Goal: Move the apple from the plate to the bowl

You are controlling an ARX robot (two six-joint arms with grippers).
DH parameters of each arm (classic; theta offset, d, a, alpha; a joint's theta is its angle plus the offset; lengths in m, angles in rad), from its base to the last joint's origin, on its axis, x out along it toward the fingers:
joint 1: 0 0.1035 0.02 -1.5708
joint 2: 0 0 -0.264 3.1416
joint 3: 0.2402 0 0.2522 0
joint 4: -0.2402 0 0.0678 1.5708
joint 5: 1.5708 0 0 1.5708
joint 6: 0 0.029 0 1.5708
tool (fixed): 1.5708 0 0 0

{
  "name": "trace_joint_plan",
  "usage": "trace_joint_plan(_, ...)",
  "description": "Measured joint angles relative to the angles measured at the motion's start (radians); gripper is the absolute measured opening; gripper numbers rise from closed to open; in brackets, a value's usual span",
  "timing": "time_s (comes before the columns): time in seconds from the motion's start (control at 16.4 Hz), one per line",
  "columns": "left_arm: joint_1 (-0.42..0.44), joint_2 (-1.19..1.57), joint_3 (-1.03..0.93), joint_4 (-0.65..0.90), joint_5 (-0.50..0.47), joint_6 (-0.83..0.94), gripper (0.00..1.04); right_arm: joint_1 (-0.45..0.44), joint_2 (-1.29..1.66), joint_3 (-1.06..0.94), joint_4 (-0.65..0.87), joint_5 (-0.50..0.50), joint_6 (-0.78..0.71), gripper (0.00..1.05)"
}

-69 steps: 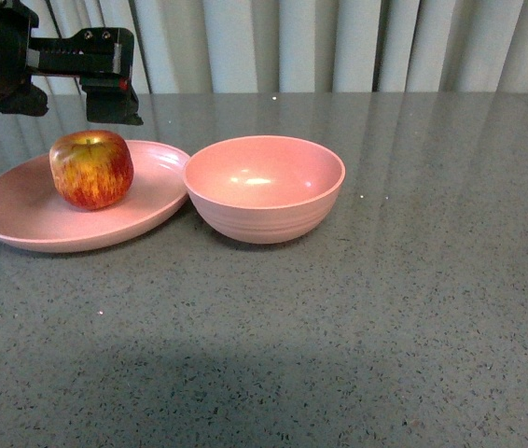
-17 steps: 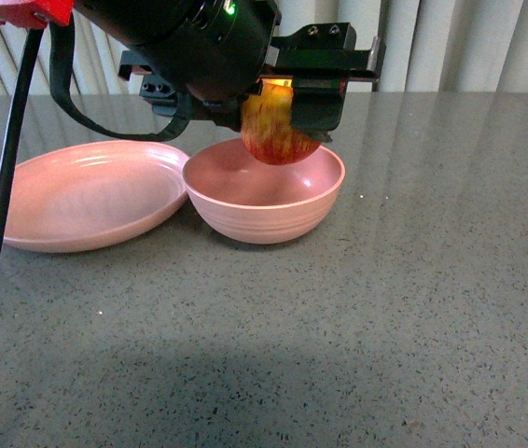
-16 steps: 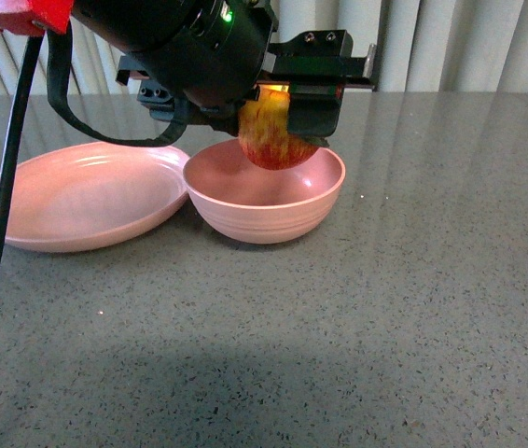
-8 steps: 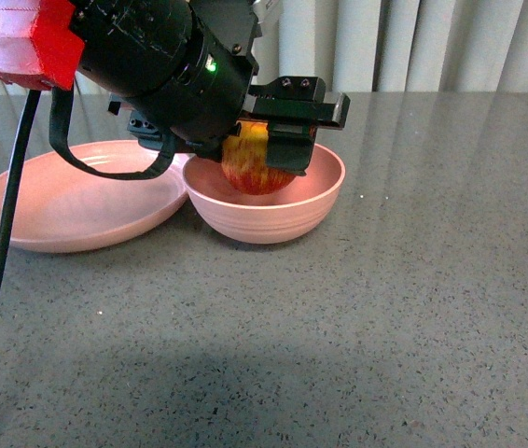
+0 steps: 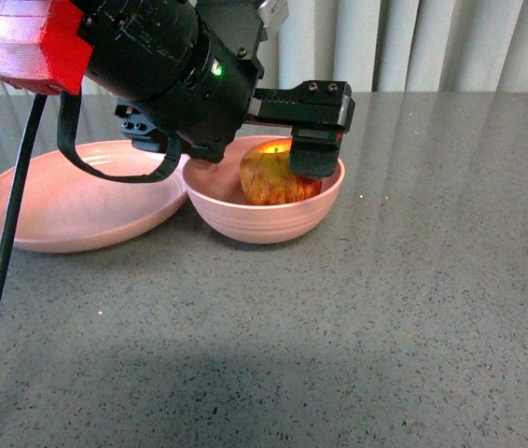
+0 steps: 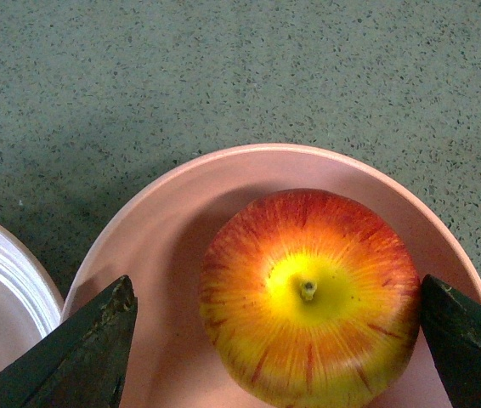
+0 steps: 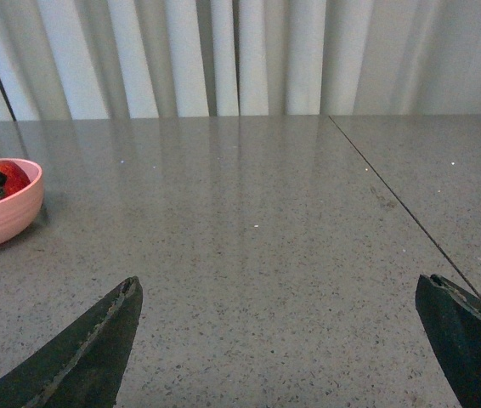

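**Apple sitting in the bowl, left gripper spread around it**

The plate (image 5: 49, 205) is lying bare off to the left of the left gripper (image 5: 283, 149), its rim just beside the bowl (image 5: 264, 210); from the front view it is hard to tell whether the two rims are actually touching. The left arm is reaching in over the plate's far side, with a red block and a black cable showing on it.

The left gripper is hanging directly over the bowl, fingers spread wide. In the left wrist view, the apple (image 6: 310, 297) is sitting between the two fingertips (image 6: 87, 348) with a clear gap only on the left side, so nothing is being gripped. The apple is resting inside the bowl, stem up, its yellow dimple facing the gripper.

Further right, the grey speckled table (image 5: 413, 317) is stretching away from the bowl. The right gripper (image 7: 291, 340) is hovering well apart from the bowl, its fingers parted and holding nothing.
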Motion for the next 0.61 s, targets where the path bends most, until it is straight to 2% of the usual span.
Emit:
trace_joint_plan(0.24, 0.0, -0.014, 0.007, -0.001, 0.0, 0.0, 0.98, 0.0, 0.0, 0.0, 0.0, 0.0, 0.0, 0.98)
trace_joint_plan(0.61, 0.016, -0.202, 0.029, 0.055, -0.003, 0.001, 0.98, 0.0, 0.0, 0.0, 0.0, 0.0, 0.0, 0.98)
